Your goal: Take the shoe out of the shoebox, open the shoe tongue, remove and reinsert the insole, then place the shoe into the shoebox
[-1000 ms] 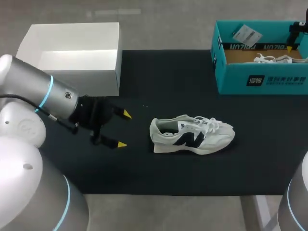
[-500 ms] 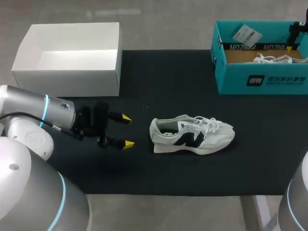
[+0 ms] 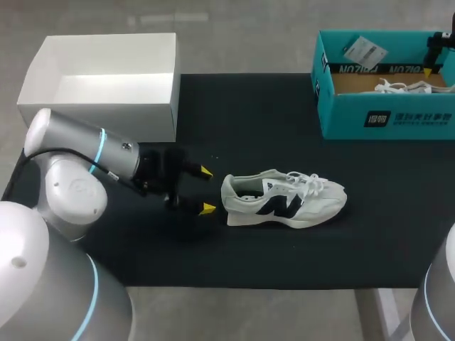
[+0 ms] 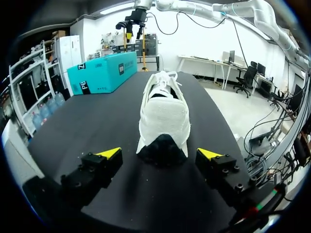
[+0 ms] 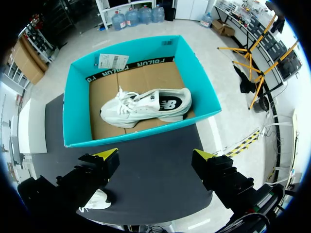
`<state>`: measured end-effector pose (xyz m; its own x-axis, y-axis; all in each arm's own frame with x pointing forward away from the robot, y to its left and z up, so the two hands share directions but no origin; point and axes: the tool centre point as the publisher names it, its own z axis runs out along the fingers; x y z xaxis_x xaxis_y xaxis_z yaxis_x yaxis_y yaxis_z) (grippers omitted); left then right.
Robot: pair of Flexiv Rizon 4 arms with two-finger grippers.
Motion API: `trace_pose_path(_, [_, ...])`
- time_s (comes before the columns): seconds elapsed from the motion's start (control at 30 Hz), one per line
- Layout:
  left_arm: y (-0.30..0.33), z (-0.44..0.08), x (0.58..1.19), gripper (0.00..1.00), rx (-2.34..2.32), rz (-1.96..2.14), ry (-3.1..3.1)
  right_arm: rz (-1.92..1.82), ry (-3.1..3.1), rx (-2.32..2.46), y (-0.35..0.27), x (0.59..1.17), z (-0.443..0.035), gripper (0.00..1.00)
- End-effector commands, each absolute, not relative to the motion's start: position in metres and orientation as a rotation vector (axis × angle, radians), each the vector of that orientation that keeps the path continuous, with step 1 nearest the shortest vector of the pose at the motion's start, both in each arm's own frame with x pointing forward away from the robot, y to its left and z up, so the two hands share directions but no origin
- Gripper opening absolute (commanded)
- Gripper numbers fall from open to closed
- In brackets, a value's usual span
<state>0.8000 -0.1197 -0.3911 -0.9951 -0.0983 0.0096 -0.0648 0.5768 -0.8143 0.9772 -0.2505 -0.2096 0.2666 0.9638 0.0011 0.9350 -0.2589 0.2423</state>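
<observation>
- My left gripper [image 3: 206,190] sits low over the black mat [image 3: 249,256], coming in from the left side of the table, with its fingers pointing at the shoe's heel.
- Its jaws are spread wide and hold nothing. In the left wrist view the two yellow tips flank the heel from a little way back, and neither touches it.
- The white sneaker [image 3: 284,199] with a dark side logo is out of the box. It stands on its sole near the middle of the mat, heel toward my left gripper and toe toward the right side of the table.
- From the left wrist view I look straight along the sneaker [image 4: 163,114], from its dark heel patch up to the laces.
- The teal shoebox [image 3: 387,117] sits open at the far right corner of the mat, well apart from the sneaker.
- My right gripper [image 5: 155,155] hangs above the shoebox [image 5: 77,97] with its jaws parted and nothing between them.
- Inside the shoebox a second white sneaker [image 5: 146,107] stands on its sole on the brown cardboard floor, with a white tag [image 5: 111,60] near the far wall.
- An open white box [image 3: 106,106] stands at the far left corner, beside my left arm.
</observation>
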Motion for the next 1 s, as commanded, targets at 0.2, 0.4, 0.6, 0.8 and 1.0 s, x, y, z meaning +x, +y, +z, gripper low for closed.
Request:
trace_pose_path(0.2, [-0.144,-0.413,0.800,1.00,-0.145,-1.431,2.796,0.221,1.780,2.339,-0.251,0.978,-0.210,1.00])
trace_pose_path(0.4, [-0.151,-0.426,0.801,1.00,-0.145,-1.416,2.819,0.221,1.780,2.339,-0.251,0.978,-0.210,1.00])
trace_pose_path(0.6, [-0.158,-0.431,0.804,1.00,-0.141,-1.425,2.821,0.221,1.780,2.339,-0.251,0.978,-0.210,1.00])
trace_pose_path(0.8, [-0.169,-0.434,0.809,1.00,-0.136,-1.442,2.824,0.221,1.780,2.339,-0.251,0.978,-0.210,1.00])
trace_pose_path(1.0, [-0.178,-0.434,0.810,1.00,-0.124,-1.450,2.828,0.221,1.780,2.339,-0.251,0.978,-0.210,1.00])
